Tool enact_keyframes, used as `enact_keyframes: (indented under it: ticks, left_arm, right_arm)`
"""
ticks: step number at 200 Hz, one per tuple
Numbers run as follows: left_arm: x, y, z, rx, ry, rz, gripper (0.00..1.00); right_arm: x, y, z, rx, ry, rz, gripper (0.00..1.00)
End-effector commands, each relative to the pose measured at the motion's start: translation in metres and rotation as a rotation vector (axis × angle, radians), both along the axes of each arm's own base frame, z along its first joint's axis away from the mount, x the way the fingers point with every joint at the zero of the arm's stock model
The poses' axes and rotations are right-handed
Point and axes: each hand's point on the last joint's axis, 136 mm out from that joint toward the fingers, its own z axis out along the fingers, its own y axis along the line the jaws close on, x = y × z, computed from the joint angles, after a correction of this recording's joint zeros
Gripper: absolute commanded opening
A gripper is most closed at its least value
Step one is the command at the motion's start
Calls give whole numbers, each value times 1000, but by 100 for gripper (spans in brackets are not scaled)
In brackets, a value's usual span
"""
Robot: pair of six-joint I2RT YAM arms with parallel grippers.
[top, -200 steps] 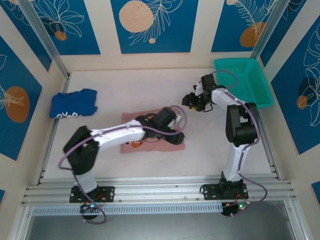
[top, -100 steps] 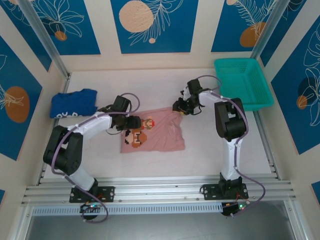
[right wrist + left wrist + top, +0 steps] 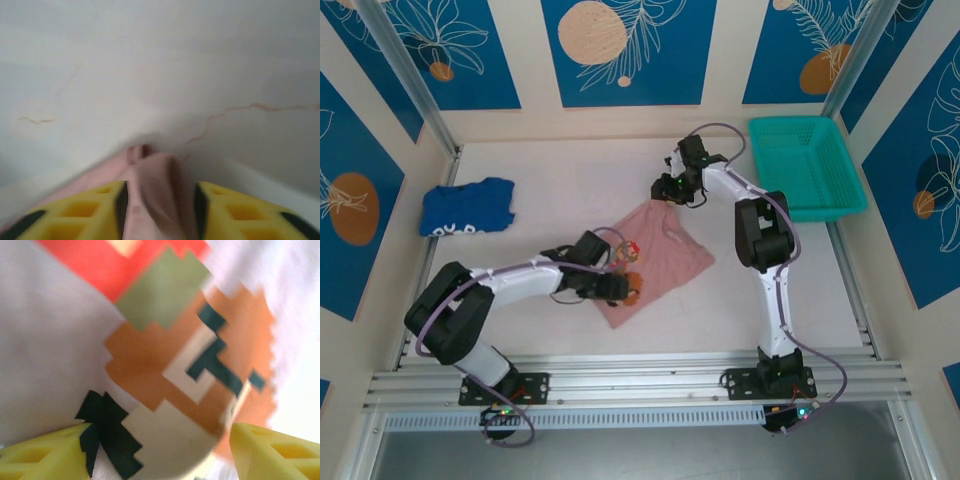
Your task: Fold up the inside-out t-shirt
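Two grippers work the inside-out t-shirt at the centre of the table. My right gripper is opening around its 12 o'clock corner. The left gripper straddles the print at 8 o'clock, but I cannot tell whether it clamps.

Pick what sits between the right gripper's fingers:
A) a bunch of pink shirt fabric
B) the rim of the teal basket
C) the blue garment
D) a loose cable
A: in the right wrist view, the pink shirt is bunched up between the yellow fingers of the right gripper.
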Motion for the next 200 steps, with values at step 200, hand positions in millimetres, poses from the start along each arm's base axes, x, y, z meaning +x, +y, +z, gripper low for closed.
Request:
enact_keyframes:
  ticks: [200]
  left_arm:
    - [-10,-10,9,-47,-12,-69,75]
  right_arm:
    - [-105,2,21,68,75,77,54]
